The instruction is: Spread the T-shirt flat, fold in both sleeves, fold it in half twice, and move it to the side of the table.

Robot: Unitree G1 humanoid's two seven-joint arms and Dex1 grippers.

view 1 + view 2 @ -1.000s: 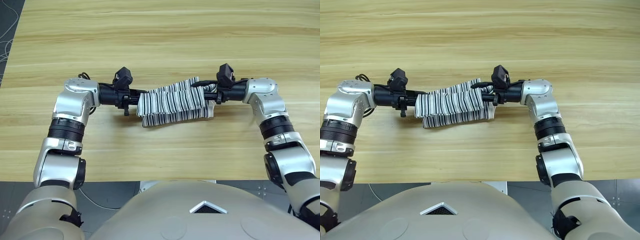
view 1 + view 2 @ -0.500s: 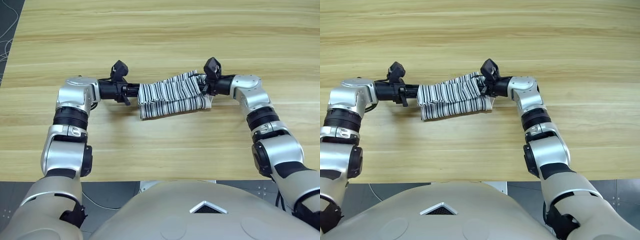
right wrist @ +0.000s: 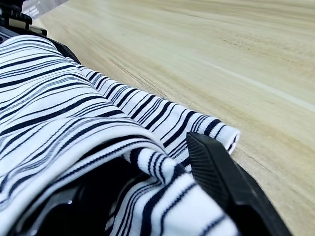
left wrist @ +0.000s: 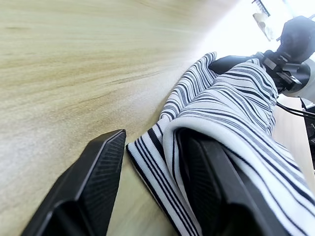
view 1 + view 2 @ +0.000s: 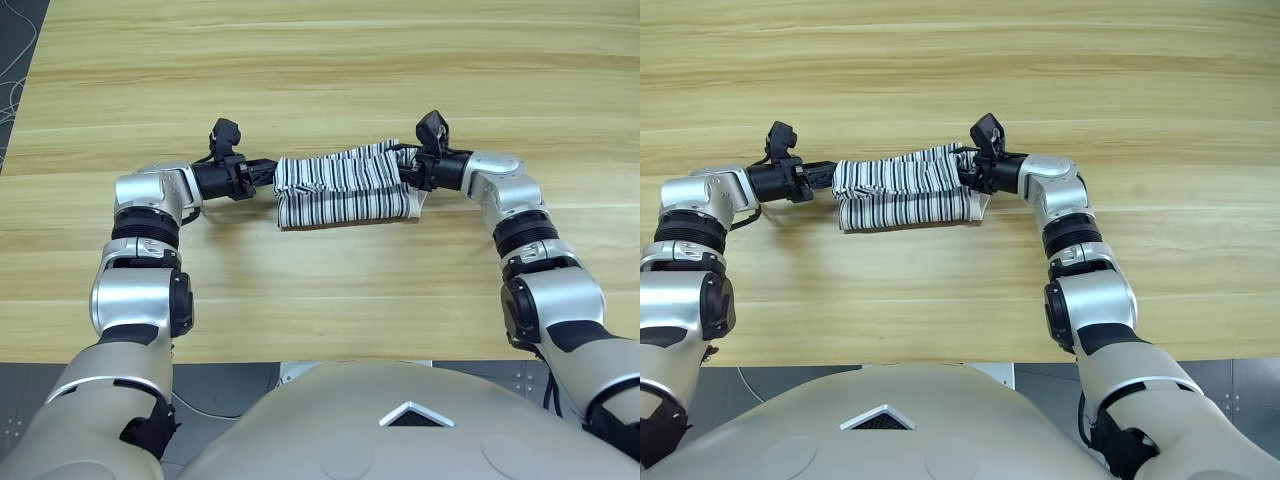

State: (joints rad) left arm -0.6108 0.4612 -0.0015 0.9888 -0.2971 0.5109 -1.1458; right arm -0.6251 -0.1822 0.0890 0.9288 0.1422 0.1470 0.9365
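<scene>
— Cloth first: how will the T-shirt (image 5: 345, 190) handle?
— Soft, light and limp, I judge. It lies as a folded striped bundle on the counter (image 5: 320, 60), well in from the near edge and well clear of the left edge. Slack layers could slide apart if pulled by one end.
— Where would you take hold?
— At both short ends together, pinching through every layer.
— And the tools?
— The left tool (image 5: 262, 171) sits at the bundle's left end with its fingers (image 4: 93, 182) spread; one fold lies between them, unpinched. The right tool (image 5: 408, 172) is at the right end, pinching bunched fabric, with cloth draped over one of its fingers (image 3: 221, 182).
</scene>
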